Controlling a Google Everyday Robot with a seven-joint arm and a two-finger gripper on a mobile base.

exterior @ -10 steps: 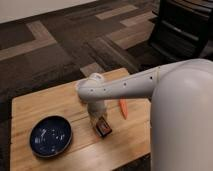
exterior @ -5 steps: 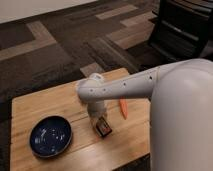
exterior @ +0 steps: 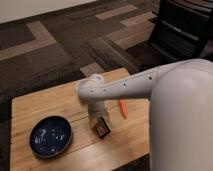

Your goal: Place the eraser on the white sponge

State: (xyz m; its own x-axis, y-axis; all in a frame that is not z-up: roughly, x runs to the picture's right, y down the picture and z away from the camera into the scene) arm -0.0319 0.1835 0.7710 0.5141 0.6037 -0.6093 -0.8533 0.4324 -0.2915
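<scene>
The eraser (exterior: 102,126), a small dark block with a red-orange face, is on the wooden table (exterior: 40,107) near its middle. My gripper (exterior: 98,113) hangs down from the end of the white arm (exterior: 125,87), right behind and above the eraser, at or very near it. I cannot tell whether it holds the eraser. The white sponge does not show; it may be hidden behind the arm.
A dark blue bowl (exterior: 50,136) sits at the table's front left. A slim orange carrot (exterior: 123,108) lies just right of the gripper. My white body (exterior: 182,120) covers the table's right end. A black chair (exterior: 182,27) stands on the carpet at the back right.
</scene>
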